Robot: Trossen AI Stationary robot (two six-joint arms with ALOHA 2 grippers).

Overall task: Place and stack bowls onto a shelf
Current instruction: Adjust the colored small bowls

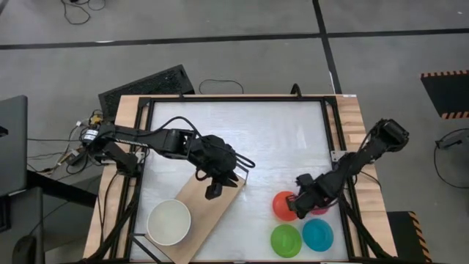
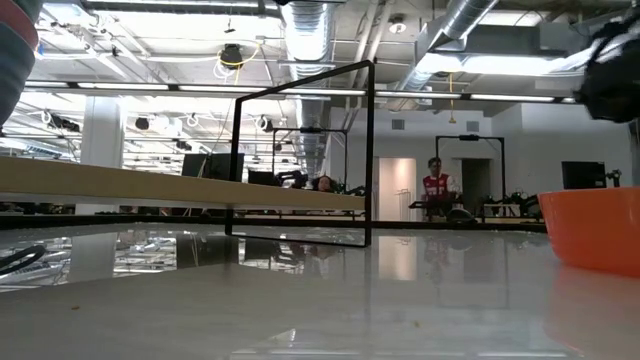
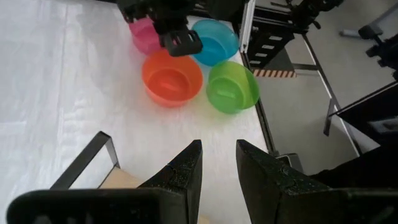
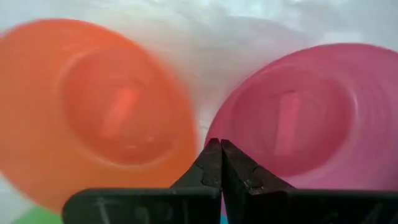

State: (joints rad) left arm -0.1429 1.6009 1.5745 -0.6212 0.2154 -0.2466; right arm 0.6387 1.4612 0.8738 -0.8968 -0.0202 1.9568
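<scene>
My right gripper (image 1: 299, 207), fingers pressed together on the rim of the magenta bowl, holds it beside the red bowl (image 1: 284, 205). My left gripper (image 1: 214, 192), slightly spread, hovers above the shelf (image 1: 199, 213), where the cream bowl (image 1: 169, 222) sits.

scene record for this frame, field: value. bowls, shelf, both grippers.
shelf: wood board with black wire frame, lying diagonally on the table's left half
on shelf: white bowl, at its near end
on table: red bowl, magenta bowl, lime bowl, cyan bowl, clustered on the right
left gripper: above the shelf's far end, slightly open, empty
right gripper: shut on the magenta bowl's rim, beside the red bowl
</scene>
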